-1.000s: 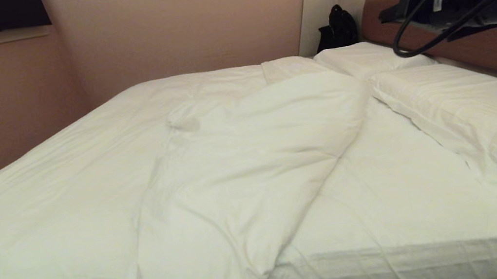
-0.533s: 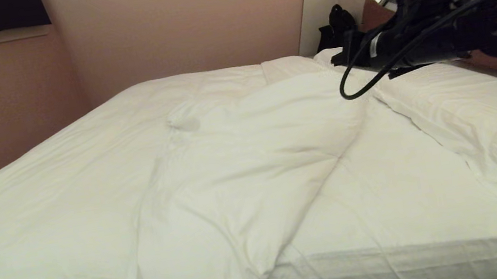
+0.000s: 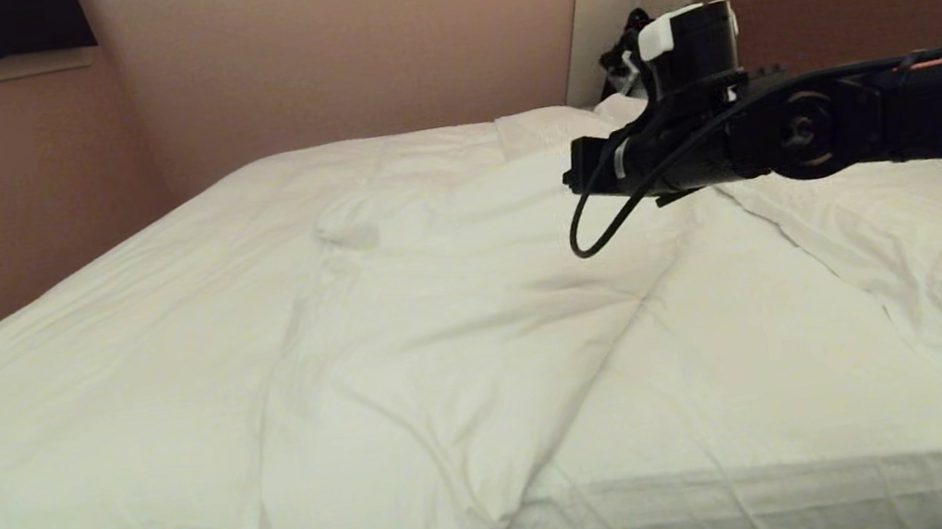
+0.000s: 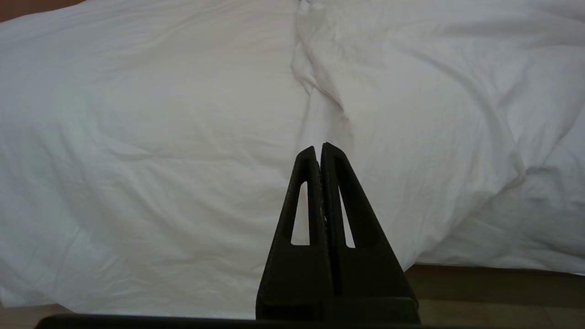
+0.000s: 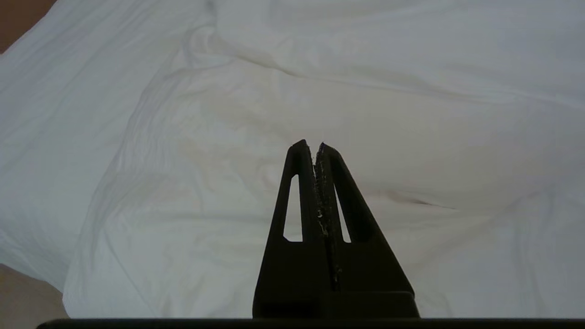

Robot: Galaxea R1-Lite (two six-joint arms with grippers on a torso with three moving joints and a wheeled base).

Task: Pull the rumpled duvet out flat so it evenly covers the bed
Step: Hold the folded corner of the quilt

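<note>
The white duvet lies rumpled over the left part of the bed. A thick fold of it is turned back diagonally, leaving the sheet bare on the right. My right arm reaches in from the right, and the right gripper hangs above the upper end of that fold, apart from it. In the right wrist view the right gripper is shut and empty over the duvet. My left gripper is shut and empty too, above the level of the bed's top at its near side, facing out over the duvet.
Two white pillows lie along the reddish-brown headboard at the right. A black bag sits in the far corner beside the headboard. Pink walls close off the bed's far and left sides. Floor shows below the hanging duvet.
The right arm has swung down and to the left, from the upper right corner to above the fold. The duvet has not moved.
</note>
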